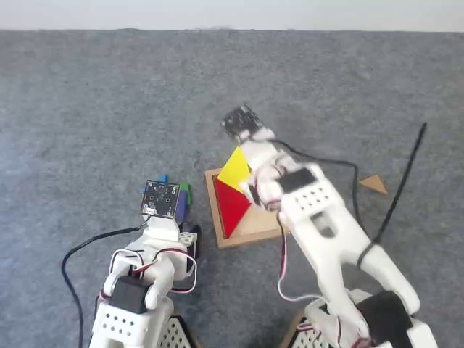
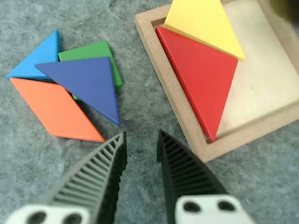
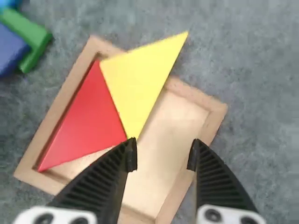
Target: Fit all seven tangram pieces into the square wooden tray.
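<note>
- loose pile on the grey carpet (image 1: 87,109) just beside the tray (image 2: 159,79): orange parallelogram (image 2: 56,109), dark blue triangle (image 2: 88,84) lying over the green square (image 2: 93,50), light blue triangle (image 2: 39,58); small tan triangle (image 1: 373,183) sits well apart on the tray's other side, near a black cable (image 1: 406,174)
- red triangle (image 3: 86,123) lies flat in the tray along one wall; yellow triangle (image 3: 140,79) sticks out over the rim, probably propped on the red one; rest of the tray floor is bare wood
- right gripper (image 3: 162,156) hangs over the tray, fingers spread, gripping nothing; one tip sits right at the yellow corner
- left gripper (image 2: 140,140) sits low over the carpet between pile and tray, fingers apart
</note>
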`<state>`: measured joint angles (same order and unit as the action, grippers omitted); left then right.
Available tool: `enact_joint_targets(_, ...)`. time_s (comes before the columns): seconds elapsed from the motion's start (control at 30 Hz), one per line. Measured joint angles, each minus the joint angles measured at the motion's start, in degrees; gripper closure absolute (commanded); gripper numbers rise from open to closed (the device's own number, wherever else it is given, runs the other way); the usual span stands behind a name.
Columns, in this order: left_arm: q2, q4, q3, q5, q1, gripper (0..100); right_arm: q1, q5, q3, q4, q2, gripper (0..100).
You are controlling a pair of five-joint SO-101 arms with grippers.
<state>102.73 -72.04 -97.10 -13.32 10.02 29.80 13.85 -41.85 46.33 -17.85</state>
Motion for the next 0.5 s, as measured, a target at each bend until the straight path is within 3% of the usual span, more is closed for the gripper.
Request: enact_joint_targets(0.5, 0.0, 0.0, 0.0, 0.0, 0.0, 89, 1.8, 0.0, -3.3, -4.2, 7.7, 82.0)
